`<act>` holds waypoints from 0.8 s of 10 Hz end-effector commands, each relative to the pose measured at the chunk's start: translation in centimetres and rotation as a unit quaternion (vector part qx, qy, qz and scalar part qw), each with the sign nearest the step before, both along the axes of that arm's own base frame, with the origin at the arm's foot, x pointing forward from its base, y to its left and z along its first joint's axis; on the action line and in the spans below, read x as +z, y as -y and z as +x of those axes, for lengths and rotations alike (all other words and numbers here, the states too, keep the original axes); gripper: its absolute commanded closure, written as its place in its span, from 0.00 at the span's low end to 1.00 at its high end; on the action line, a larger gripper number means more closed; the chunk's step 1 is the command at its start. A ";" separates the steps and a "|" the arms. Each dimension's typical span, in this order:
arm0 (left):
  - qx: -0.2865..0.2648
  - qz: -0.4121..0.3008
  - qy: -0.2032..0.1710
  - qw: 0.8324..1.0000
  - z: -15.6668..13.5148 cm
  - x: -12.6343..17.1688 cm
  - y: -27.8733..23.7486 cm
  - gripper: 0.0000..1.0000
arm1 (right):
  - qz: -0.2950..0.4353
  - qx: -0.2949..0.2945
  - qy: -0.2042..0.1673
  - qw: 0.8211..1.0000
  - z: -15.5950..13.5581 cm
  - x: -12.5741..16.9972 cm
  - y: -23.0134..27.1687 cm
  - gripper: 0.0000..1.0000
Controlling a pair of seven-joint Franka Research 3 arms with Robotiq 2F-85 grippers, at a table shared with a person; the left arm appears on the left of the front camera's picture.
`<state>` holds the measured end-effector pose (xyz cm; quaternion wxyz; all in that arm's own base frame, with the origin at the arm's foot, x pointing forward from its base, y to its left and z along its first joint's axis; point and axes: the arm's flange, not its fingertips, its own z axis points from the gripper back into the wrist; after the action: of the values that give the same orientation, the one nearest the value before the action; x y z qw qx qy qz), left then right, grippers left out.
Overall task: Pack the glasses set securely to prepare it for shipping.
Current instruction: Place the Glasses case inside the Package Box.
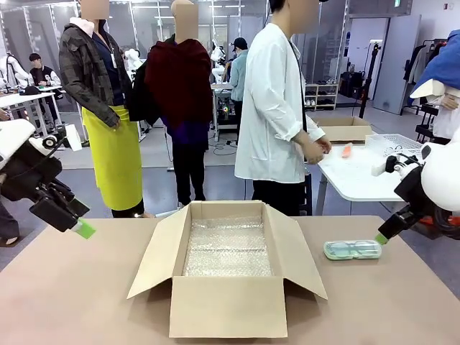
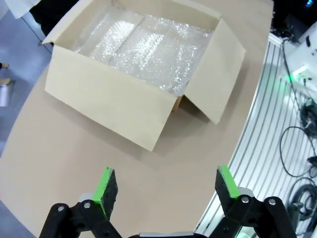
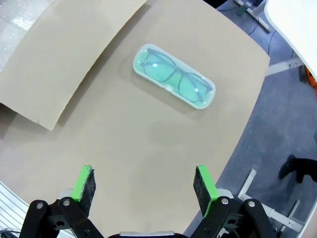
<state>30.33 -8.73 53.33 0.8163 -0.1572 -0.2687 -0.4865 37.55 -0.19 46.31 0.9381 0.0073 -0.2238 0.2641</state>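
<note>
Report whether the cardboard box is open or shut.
Open: the cardboard box has its flaps spread outward, and the bubble wrap lining its bottom lies exposed.

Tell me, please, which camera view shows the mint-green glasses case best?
The right wrist view: it looks down on the mint-green glasses case from close, with its whole top plainly visible. The front view shows it small and flat, right of the cardboard box. The left wrist view faces the box.

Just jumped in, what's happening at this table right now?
Nothing is held yet. The left gripper and the right gripper are both open over the table. The cardboard box stands open, lined with bubble wrap. The mint-green case lies on the table beside it. The person faces a side table.
</note>
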 end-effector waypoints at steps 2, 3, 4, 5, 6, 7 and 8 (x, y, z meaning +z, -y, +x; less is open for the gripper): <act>-0.013 0.002 0.000 1.000 0.0 -0.2 0.5 0.00 | 0.000 0.000 0.000 1.000 0.0 0.0 0.0 0.00; -0.013 0.002 0.000 1.000 0.0 -0.2 0.5 0.00 | -0.032 0.126 -0.001 0.992 2.0 1.2 0.2 0.00; -0.013 0.002 0.000 1.000 0.0 -0.2 0.5 0.00 | -0.077 0.241 -0.032 0.967 4.3 1.6 1.0 0.00; -0.013 0.002 0.000 1.000 0.0 -0.2 0.5 0.00 | -0.106 0.320 -0.047 0.940 6.4 1.3 1.4 0.00; -0.013 0.002 0.000 1.000 0.0 -0.2 0.5 0.00 | -0.133 0.375 -0.068 0.915 8.5 1.0 1.4 0.00; -0.013 0.002 0.000 1.000 0.0 -0.2 0.5 0.00 | -0.151 0.443 -0.079 0.880 10.3 0.8 1.2 0.00; -0.013 0.002 0.000 1.000 0.0 -0.2 0.5 0.00 | -0.159 0.484 -0.079 0.857 12.1 0.6 0.8 0.00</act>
<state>30.31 -9.34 53.09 0.8166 -0.1504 -0.2625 -0.4915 47.12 -0.22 46.26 0.7523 -0.0011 -0.0824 0.6536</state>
